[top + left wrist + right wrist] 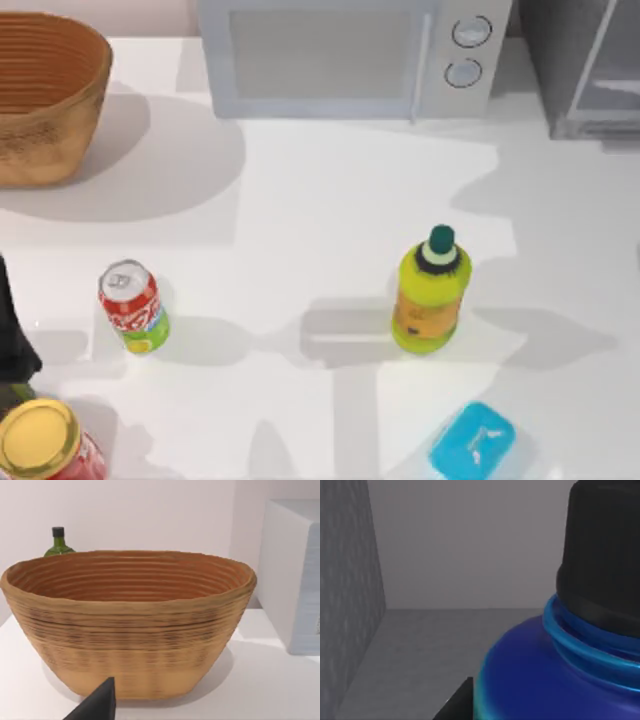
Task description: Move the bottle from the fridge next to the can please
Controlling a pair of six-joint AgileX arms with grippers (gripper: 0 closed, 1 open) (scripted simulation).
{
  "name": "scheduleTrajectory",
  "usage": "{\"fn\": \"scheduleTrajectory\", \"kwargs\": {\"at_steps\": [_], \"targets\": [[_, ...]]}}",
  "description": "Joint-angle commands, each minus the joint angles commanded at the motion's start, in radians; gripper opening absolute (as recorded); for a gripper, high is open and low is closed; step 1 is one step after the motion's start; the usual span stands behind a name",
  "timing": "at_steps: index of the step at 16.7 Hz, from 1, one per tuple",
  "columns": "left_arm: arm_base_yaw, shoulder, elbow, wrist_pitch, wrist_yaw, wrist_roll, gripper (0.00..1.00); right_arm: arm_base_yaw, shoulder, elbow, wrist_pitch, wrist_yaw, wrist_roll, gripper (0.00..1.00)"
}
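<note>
In the right wrist view the bottle [555,680] stands very close, showing its blue shoulder and black cap, inside the grey fridge [350,590]. A dark edge of my right gripper [457,702] shows right beside the bottle's shoulder; whether it grips is hidden. In the top view the fridge [585,70] sits at the back right, partly in view. The red can [133,305] with a green lower band stands at the front left. My left arm [10,340] is parked at the left edge, near the can.
A woven basket [45,95] stands at the back left and a white microwave [350,55] at the back middle. A yellow-green bottle [430,295] stands right of centre. A red jar with a gold lid [40,440] and a turquoise block [472,440] lie at the front.
</note>
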Motion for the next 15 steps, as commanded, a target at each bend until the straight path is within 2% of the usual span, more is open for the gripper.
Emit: {"fn": "scheduleTrajectory", "kwargs": {"at_steps": [3, 6, 12, 15], "targets": [[0.0, 0.0, 0.0, 0.0, 0.0, 0.0, 1.0, -0.021, -0.117, -0.194, 0.061, -0.024, -0.001, 0.0], [0.0, 0.0, 0.0, 0.0, 0.0, 0.0, 1.0, -0.037, -0.203, -0.302, 0.107, -0.04, -0.002, 0.0], [0.0, 0.0, 0.0, 0.0, 0.0, 0.0, 1.0, -0.035, -0.215, -0.318, 0.114, -0.043, 0.0, 0.0], [0.0, 0.0, 0.0, 0.0, 0.0, 0.0, 1.0, 0.018, -0.218, -0.288, 0.124, 0.015, 0.005, 0.0]]}}
